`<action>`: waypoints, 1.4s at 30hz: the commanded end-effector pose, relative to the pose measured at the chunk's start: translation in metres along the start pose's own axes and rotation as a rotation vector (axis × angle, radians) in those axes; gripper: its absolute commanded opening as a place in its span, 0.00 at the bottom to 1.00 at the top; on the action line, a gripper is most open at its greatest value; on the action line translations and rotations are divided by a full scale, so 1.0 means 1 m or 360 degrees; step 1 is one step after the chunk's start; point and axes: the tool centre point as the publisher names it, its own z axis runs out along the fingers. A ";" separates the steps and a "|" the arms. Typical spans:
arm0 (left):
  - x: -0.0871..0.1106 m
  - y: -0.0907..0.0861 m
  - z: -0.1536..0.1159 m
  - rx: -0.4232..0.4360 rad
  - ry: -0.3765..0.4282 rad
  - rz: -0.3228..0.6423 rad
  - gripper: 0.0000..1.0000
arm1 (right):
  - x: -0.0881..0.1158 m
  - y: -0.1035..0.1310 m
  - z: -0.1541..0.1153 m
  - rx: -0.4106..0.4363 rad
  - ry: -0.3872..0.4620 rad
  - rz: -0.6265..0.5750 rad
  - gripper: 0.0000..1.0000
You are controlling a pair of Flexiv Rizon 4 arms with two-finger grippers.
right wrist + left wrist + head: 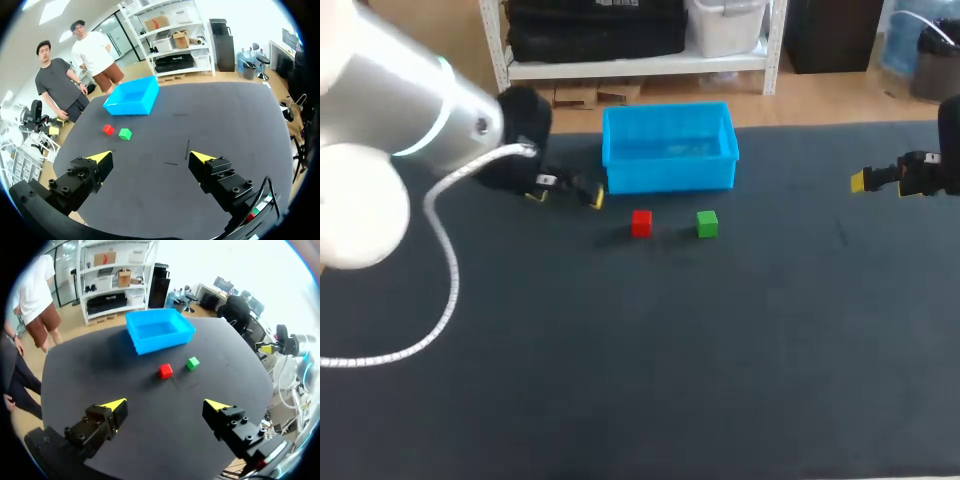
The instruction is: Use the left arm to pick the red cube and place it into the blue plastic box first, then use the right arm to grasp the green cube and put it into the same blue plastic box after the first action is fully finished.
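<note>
The left gripper (165, 404) hung wide open and empty over the dark table (150, 440), with a broad stretch of bare cloth ahead of its fingers and to either side. The table's edges curved away well clear of both yellow tips. The blue plastic box (159, 330) stood near the table's far edge. The right gripper (150, 156) waited off at the opposite side, its fingers also spread wide and holding nothing, with open cloth ahead of it.

The red cube (165, 371) was a small, bright block with clean square faces, sitting flat on the cloth. The green cube (192, 363), a match in size, sat just beside it with a narrow gap between them.

Seen from the left gripper, the red cube lay ahead, nearly in line with the gap between the fingers and well apart from both tips. The green cube sat to the red one's far side, toward the right arm, and the box stood beyond both cubes. From the right gripper, the green cube came first, with the red cube behind it.
</note>
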 end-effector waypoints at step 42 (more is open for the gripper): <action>-0.034 -0.017 0.097 -0.0212 0.0404 -0.0354 1.00 | 0.000 0.000 0.000 -0.0001 0.0001 -0.0001 1.00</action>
